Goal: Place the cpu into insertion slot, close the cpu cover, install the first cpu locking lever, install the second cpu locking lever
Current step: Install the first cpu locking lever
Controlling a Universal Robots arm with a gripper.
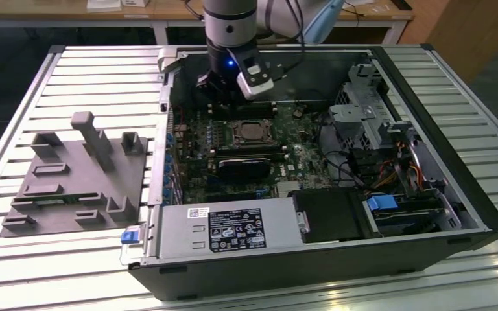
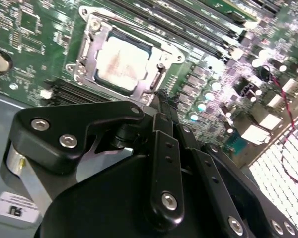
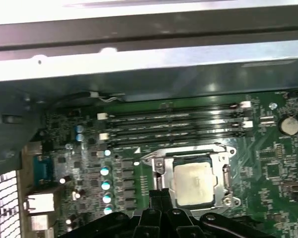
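Memory slots lie just beside the slot, and a black heatsink sits near. The cpu rests in the slot, just beside the gripper, whose fingers are pressed together and empty.

Exterior view: stands high and off the arm, looks down at a slant on the table and the open computer case; far back.
First wrist view: rides close above the motherboard, faces across the memory slots toward the case wall, pincer in the foreground.
Second wrist view: sits nearer still, behind the pincer, faces down onto the motherboard.
Shared: cpu and memory slots in both wrist views; cpu, small, in the exterior view too.
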